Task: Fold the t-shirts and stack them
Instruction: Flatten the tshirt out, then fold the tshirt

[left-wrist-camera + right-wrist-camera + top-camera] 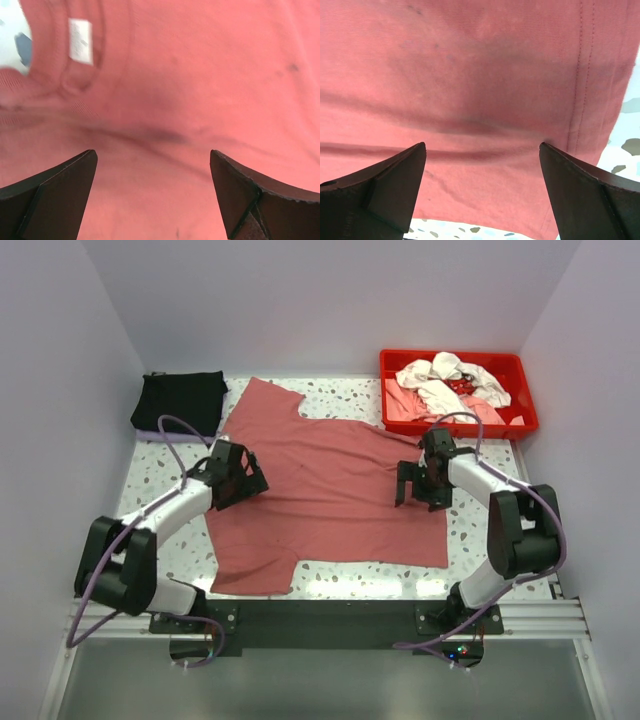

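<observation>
The brick-red t-shirt (330,490) lies spread flat in the middle of the counter (380,580). The left fingers (55,192) are wide apart over its left side, and red cloth fills the gap between them. The neck hole and a small white tag (80,34) sit in the upper left of the left wrist view. The right fingers (380,187) are wide apart too, holding nothing, over the shirt's right side near its stitched hem (582,90). A folded black t-shirt (180,400) lies in the upper left. White and pink t-shirts (445,385) are piled in the red tray (450,353) in the upper right
</observation>
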